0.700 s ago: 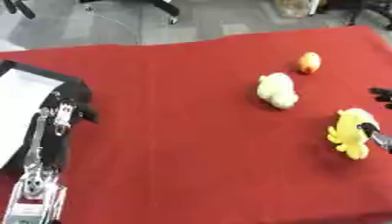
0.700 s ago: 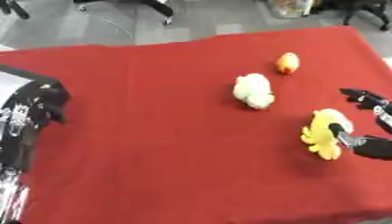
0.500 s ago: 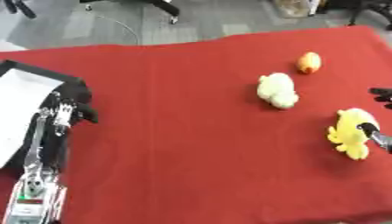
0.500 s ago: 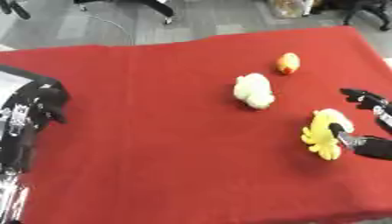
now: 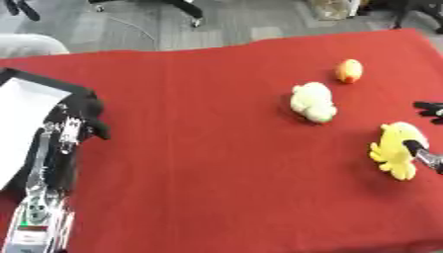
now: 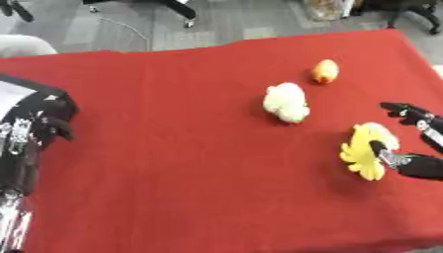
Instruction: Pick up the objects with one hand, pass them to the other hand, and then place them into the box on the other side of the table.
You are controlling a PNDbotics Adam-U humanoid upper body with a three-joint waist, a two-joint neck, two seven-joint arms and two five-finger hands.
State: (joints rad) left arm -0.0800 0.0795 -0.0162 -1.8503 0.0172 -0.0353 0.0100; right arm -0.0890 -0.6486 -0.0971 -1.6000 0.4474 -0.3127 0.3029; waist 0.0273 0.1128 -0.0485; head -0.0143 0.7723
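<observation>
Right hand [image 6: 414, 148] sits at the table's right edge, spread around the yellow plush toy [image 6: 367, 150]. Thumb touches the toy's right side; the other fingers [image 6: 405, 110] are stretched out straight just beyond it, apart from the toy. Not closed on it — toy lies flat on the red tablecloth [image 5: 216, 163], touched from one side only.

Toy position: near the right edge, nearer the robot than the other two items.

Left hand [image 5: 79, 118] is on the opposite side, by the far-right corner of the box [image 5: 26, 106]. Fingers point forward in a loose curl, nothing in them. Well apart from all the toys.

Box: black rim, white inside, at the left edge of the table, partly cut off by the view.

Count on the cloth:
- 1 yellow plush toy, at the right hand
- 1 pale cream plush toy [image 5: 312, 102], roughly mid-right, between the other two
- 1 small orange-yellow rounded object [image 5: 349, 70], farther back, just beyond the cream one; can't make out what it is
- 1 box

All three items are separate, none touching each other.
</observation>
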